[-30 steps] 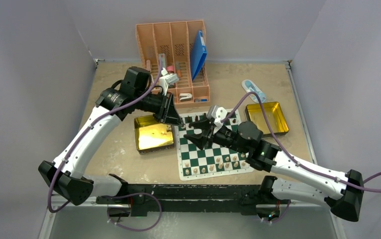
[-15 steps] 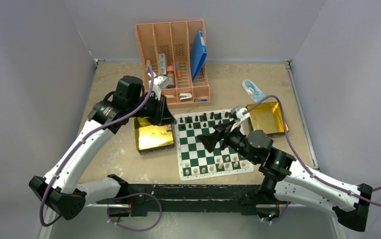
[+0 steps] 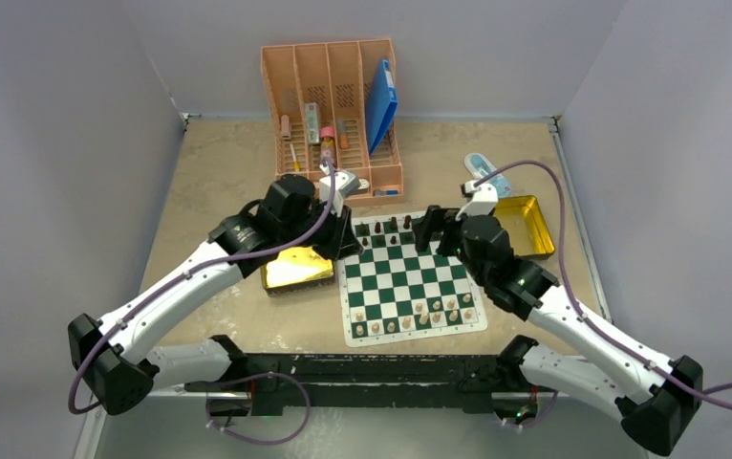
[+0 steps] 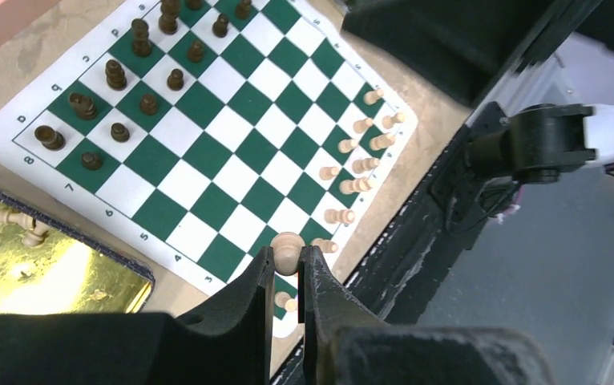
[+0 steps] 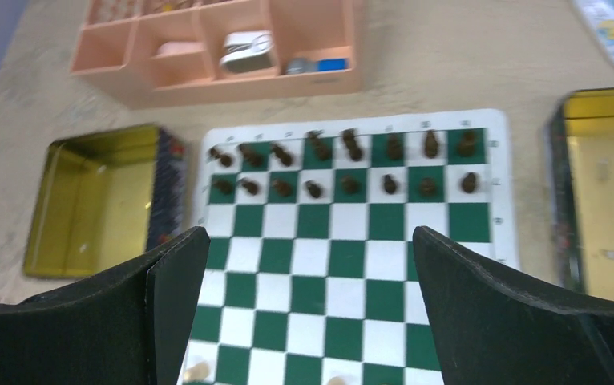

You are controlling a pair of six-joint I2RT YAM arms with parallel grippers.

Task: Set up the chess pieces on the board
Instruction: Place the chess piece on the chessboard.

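The green-and-white board point(image 3: 393, 279) lies at the table's middle. Dark chess pieces point(image 3: 393, 228) fill its two far rows, and pale chess pieces point(image 3: 421, 314) stand along its near rows. My left gripper point(image 3: 345, 243) hovers over the board's left edge. In the left wrist view it point(image 4: 286, 257) is shut on a pale pawn point(image 4: 288, 247), held above the board point(image 4: 232, 152). My right gripper point(image 3: 432, 229) is open and empty above the far rows. In the right wrist view its fingers point(image 5: 167, 281) straddle the board point(image 5: 352, 257), with the dark pieces point(image 5: 350, 184) beyond them.
A gold tin point(image 3: 295, 272) lies left of the board with two pale pieces point(image 4: 22, 225) in it. A second gold tin point(image 3: 527, 226) lies at the right. The pink organiser point(image 3: 333, 105) stands behind the board. A blue-white packet point(image 3: 484, 173) lies far right.
My left gripper has come down lower over the board's left edge. My right gripper has drawn back from the board's middle towards its far right rows.
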